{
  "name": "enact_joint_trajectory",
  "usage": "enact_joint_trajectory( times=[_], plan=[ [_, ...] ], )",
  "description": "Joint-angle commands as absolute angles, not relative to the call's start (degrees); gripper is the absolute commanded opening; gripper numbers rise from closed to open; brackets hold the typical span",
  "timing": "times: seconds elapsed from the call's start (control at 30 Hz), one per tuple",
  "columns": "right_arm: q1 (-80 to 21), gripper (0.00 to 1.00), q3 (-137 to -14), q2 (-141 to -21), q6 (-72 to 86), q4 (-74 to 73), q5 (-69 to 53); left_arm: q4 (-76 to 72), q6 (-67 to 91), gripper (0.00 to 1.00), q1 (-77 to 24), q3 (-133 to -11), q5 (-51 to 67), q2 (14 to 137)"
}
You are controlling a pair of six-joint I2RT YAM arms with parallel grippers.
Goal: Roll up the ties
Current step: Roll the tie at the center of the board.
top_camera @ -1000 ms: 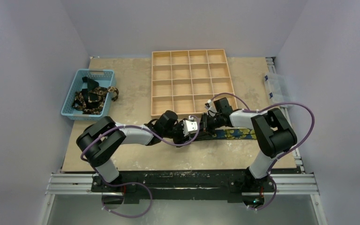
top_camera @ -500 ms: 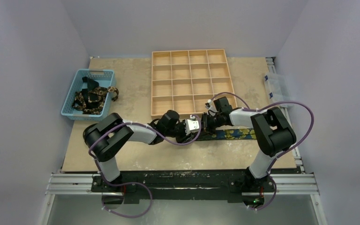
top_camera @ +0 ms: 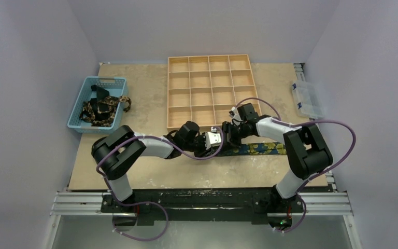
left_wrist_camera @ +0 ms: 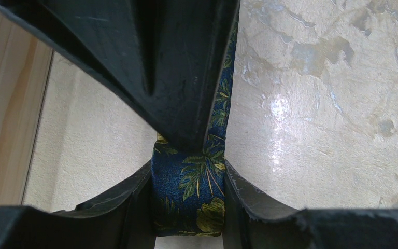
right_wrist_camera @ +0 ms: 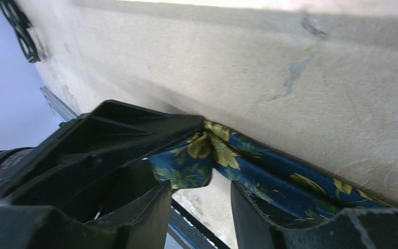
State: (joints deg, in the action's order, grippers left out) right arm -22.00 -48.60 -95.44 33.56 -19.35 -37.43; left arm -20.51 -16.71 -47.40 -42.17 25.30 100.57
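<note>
One of the ties (top_camera: pixel 261 148), navy with yellow-green leaves, lies flat along the table in front of the wooden tray. Its left end is folded into a small roll (left_wrist_camera: pixel 189 194). My left gripper (left_wrist_camera: pixel 187 168) is shut on that roll, one finger pressed against each edge. In the top view the left gripper (top_camera: pixel 216 140) meets my right gripper (top_camera: pixel 232 133) over that end. The right gripper (right_wrist_camera: pixel 201 189) is open, with bare table showing between its fingers and the folded tie end (right_wrist_camera: pixel 186 168) just beyond its tips. The tie (right_wrist_camera: pixel 290 179) runs off to the right.
A wooden tray (top_camera: pixel 168 96) of square compartments stands behind the grippers. A blue basket (top_camera: pixel 83 91) at the left holds more patterned ties (top_camera: pixel 101 108). A clear plastic box (top_camera: pixel 307 98) sits at the right table edge.
The right gripper has opened and let go of the tie end, and has shifted slightly back. The left gripper has closed on the folded end.
</note>
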Motion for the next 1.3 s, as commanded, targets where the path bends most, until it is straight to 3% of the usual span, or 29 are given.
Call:
enact_joint_trajectory(
  times=[0.0,0.2,0.43,0.5,0.57,0.8,0.93,0.97,1.0,1.13,1.27],
  plan=[
    [-21.9,0.46,-51.5,-93.5,33.6,-17.9,-40.2,-13.8,-16.7,0.28,-47.5,-42.5,25.2,100.4],
    [-24.0,0.44,-51.3,-96.1,35.7,-13.8,-42.9,-13.6,-16.7,0.31,-47.5,-43.0,25.4,100.7],
    [-25.9,0.34,-50.1,-99.7,35.2,-12.4,-41.5,-13.9,-16.8,0.33,-47.6,-43.0,25.8,100.5],
    [-25.8,0.21,-49.2,-100.1,34.5,-12.5,-40.2,-13.9,-16.9,0.33,-47.6,-43.0,26.1,100.3],
    [-25.4,0.01,-48.5,-100.6,34.1,-12.5,-39.6,-14.0,-17.0,0.35,-47.6,-42.8,26.4,100.0],
    [-24.5,0.0,-47.2,-102.4,32.6,-14.7,-37.0,-15.6,-16.2,0.45,-47.3,-41.6,26.3,96.2],
    [-23.4,0.0,-45.7,-103.4,31.4,-15.5,-35.7,-16.5,-13.5,0.55,-46.3,-41.9,25.9,93.7],
    [-23.2,0.0,-45.5,-103.6,31.0,-16.1,-35.4,-16.2,-12.7,0.65,-46.0,-42.3,26.0,93.1],
    [-23.1,0.0,-45.7,-103.7,30.3,-16.8,-34.3,-16.2,-11.9,0.69,-45.5,-42.6,26.0,92.2],
    [-23.1,0.0,-46.3,-103.9,29.0,-18.4,-32.7,-16.6,-10.5,0.74,-44.6,-43.7,23.6,87.8],
    [-23.1,0.0,-46.6,-104.5,28.6,-18.8,-32.4,-17.8,-5.0,0.94,-43.5,-45.1,19.1,80.3]
  ],
)
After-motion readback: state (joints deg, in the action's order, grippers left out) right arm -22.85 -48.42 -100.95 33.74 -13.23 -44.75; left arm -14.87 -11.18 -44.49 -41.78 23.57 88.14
